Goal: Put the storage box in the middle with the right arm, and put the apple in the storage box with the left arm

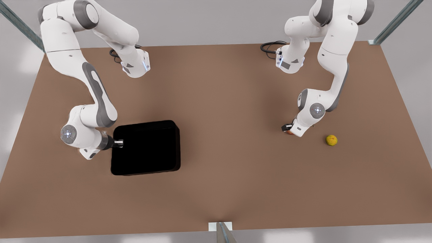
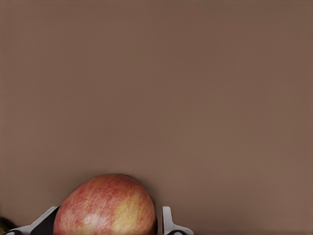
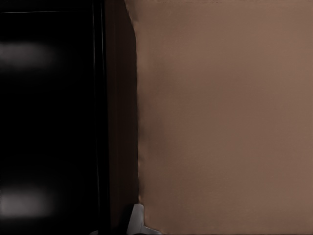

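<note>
Storage box (image 1: 145, 147) sits at about 8 o'clock from table (image 1: 222, 189) centre, on the front view's left, not yet in the middle. Right gripper (image 1: 118, 143) is at the box's 9 o'clock rim; in the right wrist view one finger (image 3: 136, 220) lies just outside the box wall (image 3: 120, 122), so it straddles the rim. Whether the jaws are clamped or still apart: cannot tell.

Further off, at 3 o'clock from centre, left gripper (image 1: 289, 130) is down at the table over the apple (image 1: 290, 132). In the left wrist view the apple (image 2: 105, 205) sits between both fingers (image 2: 167, 221), which lie right against its sides; looks closed on it, apple resting on or just above the table.

Yellow-orange citrus (image 1: 331, 140) lies near, at 3 o'clock from the apple, clear of the gripper.

Step judged: both grasps being set, nothing carried yet. Next calls for the right arm to drag or lift the box toward 3 o'clock to centre, then the left arm to raise the apple and carry it toward 9 o'clock over the box.
</note>
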You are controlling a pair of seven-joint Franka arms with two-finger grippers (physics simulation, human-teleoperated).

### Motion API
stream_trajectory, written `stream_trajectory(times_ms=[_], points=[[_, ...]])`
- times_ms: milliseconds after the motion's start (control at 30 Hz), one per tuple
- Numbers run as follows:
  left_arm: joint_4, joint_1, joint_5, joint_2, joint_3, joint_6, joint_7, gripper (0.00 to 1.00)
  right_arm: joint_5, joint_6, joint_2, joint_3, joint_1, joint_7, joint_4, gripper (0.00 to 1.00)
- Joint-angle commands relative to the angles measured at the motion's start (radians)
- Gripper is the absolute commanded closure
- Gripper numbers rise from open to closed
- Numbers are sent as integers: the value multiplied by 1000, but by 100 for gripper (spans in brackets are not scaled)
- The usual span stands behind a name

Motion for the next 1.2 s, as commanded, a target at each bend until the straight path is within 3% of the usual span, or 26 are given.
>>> stream_trajectory(times_ms=[0,267,467,633,667,700,900,1033,1067,1133,1167], points=[[0,0,-1,0,0,0,0,0,-1,-2,2,0,24,36,7,79],[0,0,1,0,0,0,0,0,5,10,68,-1,367,414,140,79],[0,0,1,-3,0,-2,0,0,7,15,189,-15,515,539,266,79],[0,0,1,-3,0,-3,0,0,-12,62,269,-15,544,544,295,79],[0,0,1,-3,0,-2,0,0,-18,70,273,-15,542,546,295,20],[0,0,-1,-5,0,-2,0,0,-16,76,278,-15,542,546,295,0],[0,0,-1,-5,0,-3,0,0,-13,-4,238,-12,538,546,332,0],[0,0,-1,-5,0,-3,0,0,36,-204,40,-3,435,539,318,0],[0,0,-1,-5,0,-3,0,0,51,-301,-26,5,363,529,315,0],[0,0,-1,-5,0,-3,0,1,51,-379,-110,114,70,474,272,0],[0,0,-1,-5,0,-3,-2,13,48,-415,-113,118,-46,400,271,0]])
